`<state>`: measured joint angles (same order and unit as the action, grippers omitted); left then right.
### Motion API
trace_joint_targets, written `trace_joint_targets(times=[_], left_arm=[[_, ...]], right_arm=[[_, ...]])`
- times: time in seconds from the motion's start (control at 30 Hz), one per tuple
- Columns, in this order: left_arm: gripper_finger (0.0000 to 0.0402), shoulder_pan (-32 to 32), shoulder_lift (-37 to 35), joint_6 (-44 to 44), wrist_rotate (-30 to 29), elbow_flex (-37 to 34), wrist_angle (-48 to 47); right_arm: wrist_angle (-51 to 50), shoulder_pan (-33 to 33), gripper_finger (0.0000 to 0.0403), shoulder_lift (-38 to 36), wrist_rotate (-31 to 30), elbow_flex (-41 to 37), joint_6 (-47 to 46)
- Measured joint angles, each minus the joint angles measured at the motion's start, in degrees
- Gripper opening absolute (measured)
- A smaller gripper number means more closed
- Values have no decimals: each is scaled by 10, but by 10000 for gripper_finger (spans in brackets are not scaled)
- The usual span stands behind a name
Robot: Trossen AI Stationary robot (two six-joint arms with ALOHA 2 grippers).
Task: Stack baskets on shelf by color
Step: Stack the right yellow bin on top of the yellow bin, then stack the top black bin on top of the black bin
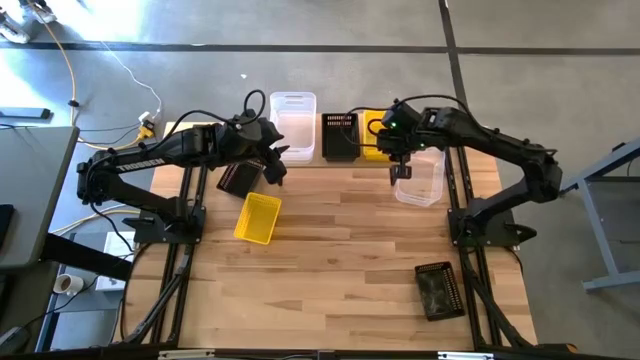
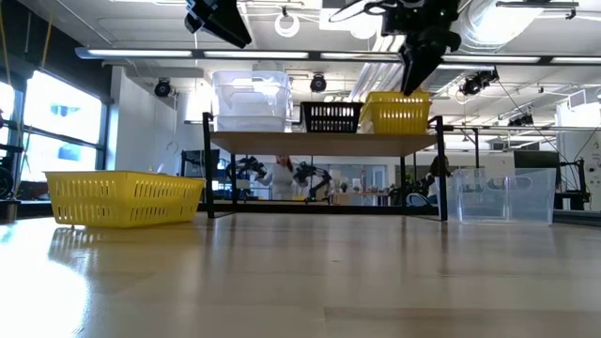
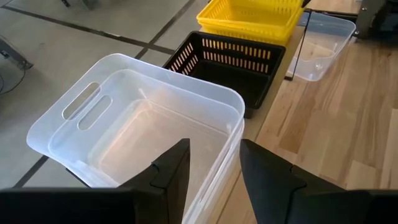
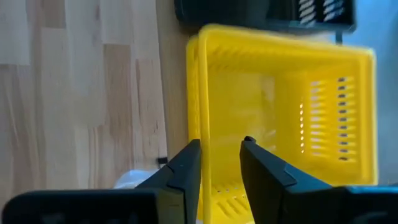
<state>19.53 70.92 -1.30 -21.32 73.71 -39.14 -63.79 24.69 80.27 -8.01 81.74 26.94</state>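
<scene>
The shelf [image 2: 324, 143] holds clear, black and yellow stacks; 4 baskets remain on the surface [image 1: 340, 260]; both hands, left [image 3: 214, 165] and right [image 4: 221, 163], hover spread.

On the shelf [image 2: 324, 142] at the table's [image 1: 350, 290] far edge, three baskets sit in a row [image 2: 331, 116]. Another basket [image 1: 258, 217] lies near-left, one [image 1: 420, 180] right of the shelf, one [image 1: 437, 290] near-right.
</scene>
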Motion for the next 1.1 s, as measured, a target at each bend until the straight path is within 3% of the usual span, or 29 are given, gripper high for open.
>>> trace_joint_targets(times=[0.3,0.7,0.83,1.1], left_arm=[[130,0,-8,15,16,0,-43],[130,0,-62,9,47,35,-266],[130,0,-77,-32,53,33,-337],[130,13,-104,-197,55,-35,-362]], right_arm=[[-61,-5,99,0,-5,49,-59],[-76,-39,99,0,-13,76,-128],[-76,-55,99,0,-27,76,-145],[-76,-82,99,0,-29,76,-186]])
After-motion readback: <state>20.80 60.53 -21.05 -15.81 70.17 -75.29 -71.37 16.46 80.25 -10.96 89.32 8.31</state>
